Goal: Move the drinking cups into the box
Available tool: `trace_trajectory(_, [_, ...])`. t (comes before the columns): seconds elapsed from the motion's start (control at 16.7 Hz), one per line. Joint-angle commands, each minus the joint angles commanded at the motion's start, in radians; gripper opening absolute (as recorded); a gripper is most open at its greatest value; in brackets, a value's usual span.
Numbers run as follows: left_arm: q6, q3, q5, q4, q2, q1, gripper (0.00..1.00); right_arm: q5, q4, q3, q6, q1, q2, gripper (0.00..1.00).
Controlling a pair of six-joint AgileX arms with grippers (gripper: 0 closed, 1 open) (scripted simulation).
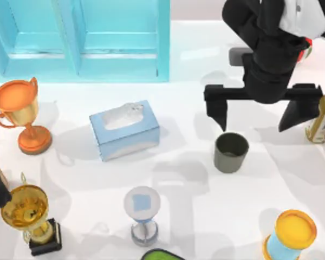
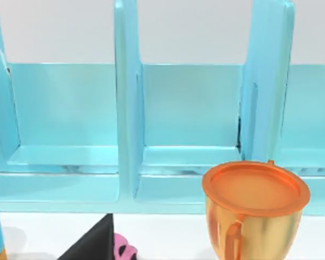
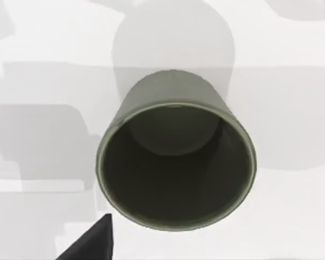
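No legible writing anywhere. White table [image 1: 184,227]. Right gripper [image 1: 255,122] released, fingers spread wide, above cup [image 1: 231,152] standing upright right of centre. Blue box [image 1: 81,38] along far edge.

A dark grey-green drinking cup [image 3: 176,157] stands upright on the white table [image 3: 38,108], its open mouth and dark inside facing the camera. One black fingertip [image 3: 92,244] pokes in just beside the cup's rim, apart from it.
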Motion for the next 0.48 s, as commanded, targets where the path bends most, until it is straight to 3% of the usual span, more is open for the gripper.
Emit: trace_trajectory(0.48, [0.000,0.000,0.000,0.000,0.000,0.000,1.00,0.000,0.259,-0.204,0.005,0.004,0.054,1.00])
